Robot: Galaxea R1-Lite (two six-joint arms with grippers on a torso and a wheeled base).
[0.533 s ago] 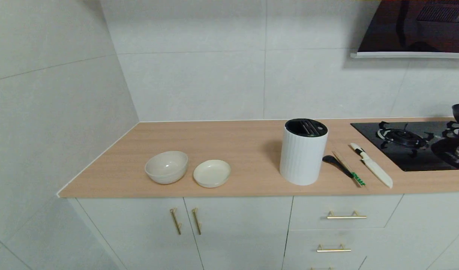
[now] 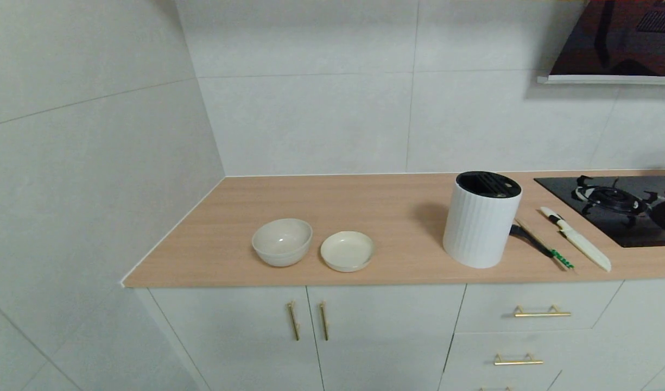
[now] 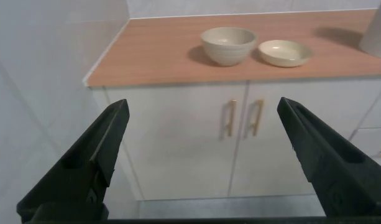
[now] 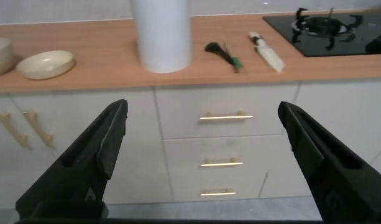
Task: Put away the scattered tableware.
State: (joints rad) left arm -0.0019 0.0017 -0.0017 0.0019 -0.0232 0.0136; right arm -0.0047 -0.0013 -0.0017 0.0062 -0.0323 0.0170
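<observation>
Both arms sit well short of the counter (image 2: 365,201). The right gripper (image 4: 202,104), fingers spread wide and holding nothing, faces the drawer fronts. Up beyond it stands the white holder (image 4: 160,34), with the spoon (image 4: 212,48), chopsticks (image 4: 230,55) and knife (image 4: 268,55) side by side near the front edge, long axes running roughly back to front. That arm looks nearer to them. The left gripper (image 3: 202,102), fingers just as wide, faces the bowl (image 3: 228,45) and dish (image 3: 284,52) toward the left corner.
</observation>
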